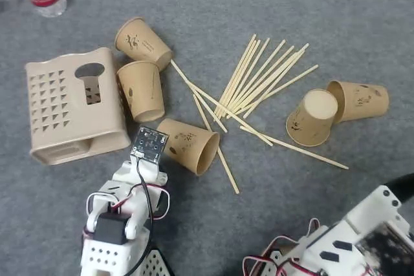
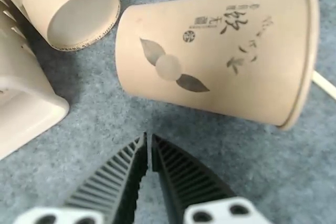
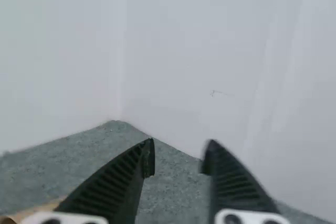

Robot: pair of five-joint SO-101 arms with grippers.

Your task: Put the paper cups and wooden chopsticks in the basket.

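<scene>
We see left gripper fingers together, empty, beside tipped paper cup; basket near table's left edge; right gripper fingers apart, empty.

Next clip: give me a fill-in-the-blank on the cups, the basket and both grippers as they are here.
On the grey table lie ___ paper cups. The basket lies on its ___. The left gripper, close to the nearest cup, is ___. The right gripper, facing a white wall, is ___.
Missing words: five; side; shut; open.
</scene>
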